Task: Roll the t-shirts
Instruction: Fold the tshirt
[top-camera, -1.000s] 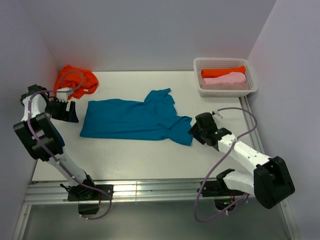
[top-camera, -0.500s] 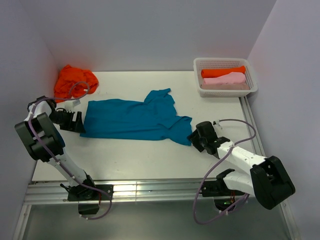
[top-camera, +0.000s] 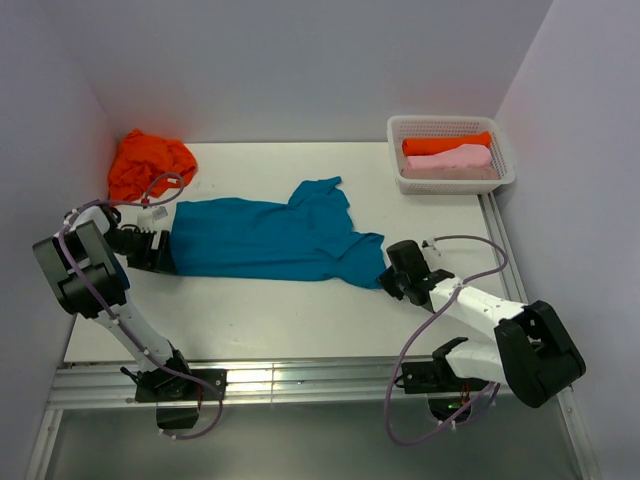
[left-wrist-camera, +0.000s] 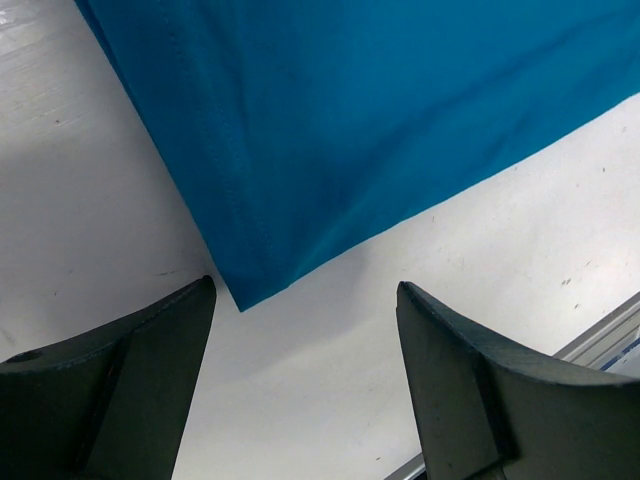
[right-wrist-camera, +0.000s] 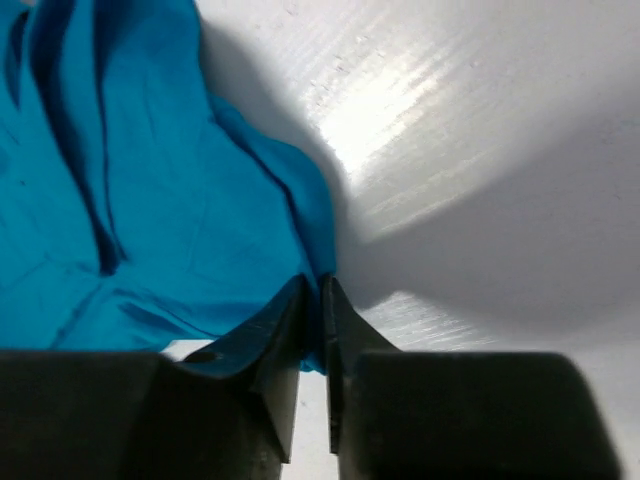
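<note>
A teal-blue t-shirt (top-camera: 265, 240) lies spread flat across the middle of the white table (top-camera: 280, 315). My left gripper (top-camera: 158, 250) stands open at the shirt's left edge. In the left wrist view the near-left corner of the teal shirt (left-wrist-camera: 350, 120) lies just ahead of the left gripper (left-wrist-camera: 305, 288), with only bare table between the fingers. My right gripper (top-camera: 387, 276) is at the shirt's right end. In the right wrist view the right gripper (right-wrist-camera: 313, 283) is shut on a fold at the edge of the teal cloth (right-wrist-camera: 180, 200).
A crumpled orange t-shirt (top-camera: 150, 162) lies at the back left corner. A white lattice basket (top-camera: 456, 185) at the back right holds a rolled orange shirt (top-camera: 447, 143) and a rolled pink one (top-camera: 450, 160). A metal rail (top-camera: 300, 378) runs along the near edge.
My left gripper came down and right to the teal shirt's near-left corner, still open. My right gripper slid to the shirt's right edge and shut on the cloth.
</note>
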